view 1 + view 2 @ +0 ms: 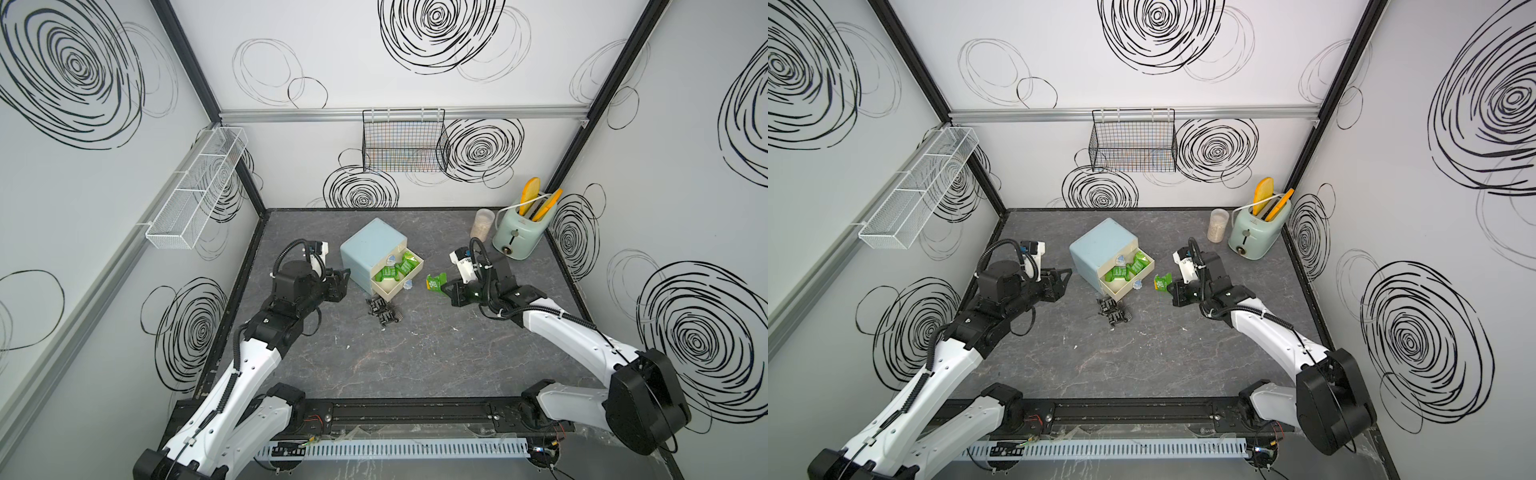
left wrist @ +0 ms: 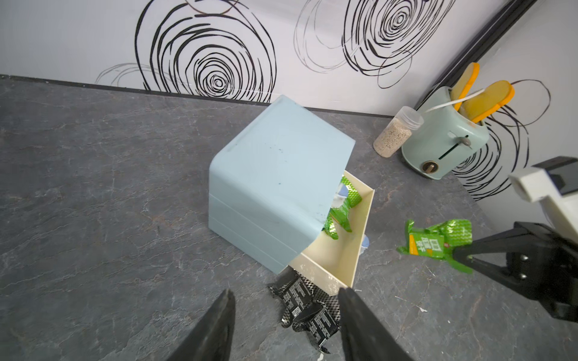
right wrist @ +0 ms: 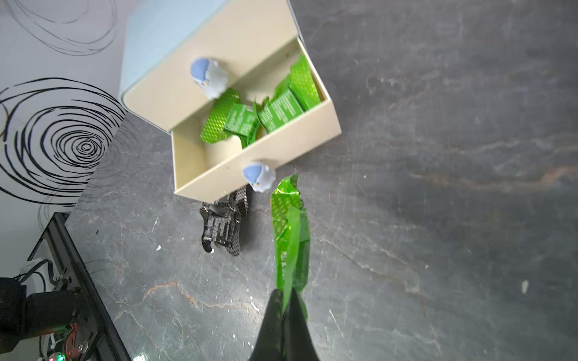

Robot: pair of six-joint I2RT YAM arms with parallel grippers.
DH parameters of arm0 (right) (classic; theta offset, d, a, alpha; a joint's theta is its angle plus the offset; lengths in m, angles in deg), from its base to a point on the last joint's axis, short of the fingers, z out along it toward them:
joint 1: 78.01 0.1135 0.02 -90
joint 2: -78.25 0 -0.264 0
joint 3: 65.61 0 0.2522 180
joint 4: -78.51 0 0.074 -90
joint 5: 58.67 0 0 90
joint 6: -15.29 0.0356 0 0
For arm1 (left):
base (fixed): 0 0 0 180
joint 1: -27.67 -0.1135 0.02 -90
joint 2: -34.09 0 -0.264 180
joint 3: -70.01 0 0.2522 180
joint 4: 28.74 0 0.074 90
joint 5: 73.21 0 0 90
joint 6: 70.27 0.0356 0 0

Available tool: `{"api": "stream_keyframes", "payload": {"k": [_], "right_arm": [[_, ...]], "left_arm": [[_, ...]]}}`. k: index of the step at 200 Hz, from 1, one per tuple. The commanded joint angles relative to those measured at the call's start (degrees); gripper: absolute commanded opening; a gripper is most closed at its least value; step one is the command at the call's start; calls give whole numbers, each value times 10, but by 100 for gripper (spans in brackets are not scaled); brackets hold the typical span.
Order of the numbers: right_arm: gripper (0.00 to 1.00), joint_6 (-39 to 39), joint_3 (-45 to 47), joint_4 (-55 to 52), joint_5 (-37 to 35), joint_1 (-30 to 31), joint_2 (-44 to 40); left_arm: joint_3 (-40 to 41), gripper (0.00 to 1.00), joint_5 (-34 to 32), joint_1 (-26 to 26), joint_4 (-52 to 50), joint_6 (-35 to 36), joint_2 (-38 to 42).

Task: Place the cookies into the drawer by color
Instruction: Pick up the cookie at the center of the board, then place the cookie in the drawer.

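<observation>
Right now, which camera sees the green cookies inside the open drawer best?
The right wrist view: it looks straight into the open drawer, so the green cookies inside show large and clear. In both top views the cookies are small green patches. In the left wrist view the blue cabinet hides most of them.

One cabinet (image 1: 370,245) standing, one drawer (image 3: 300,131) sitting pulled out, two knobs (image 3: 209,76) showing. Green cookies (image 3: 278,111) overlapping inside the drawer, looking like three, exact count staying unclear. One more held green cookie (image 3: 287,225) hanging in the right gripper (image 3: 286,295). Black cookies (image 2: 308,308) piling on the table (image 1: 415,361): at least two, maybe three. One toaster (image 1: 517,232) carrying two toast slices (image 1: 530,193), one jar (image 1: 482,224) standing beside it. Two wall baskets hanging: one white basket (image 1: 195,187), one black basket (image 1: 405,141).
</observation>
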Motion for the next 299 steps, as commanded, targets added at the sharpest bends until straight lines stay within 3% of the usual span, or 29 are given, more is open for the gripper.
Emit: {"api": "stream_keyframes", "payload": {"k": [1,52,129,299], "right_arm": [[0,-47,-48,-20,56,-6,30],[0,-72,-150,-48,160,-6,126],[0,-88,-211,-61,247,7,198],[0,-102,-329,-121,251,42,332]], "left_arm": [[16,58,41,-26,18,8,21],[21,58,57,-46,17,4,21],[22,58,70,-58,18,2,16],[23,58,84,-69,21,0,14]]}}
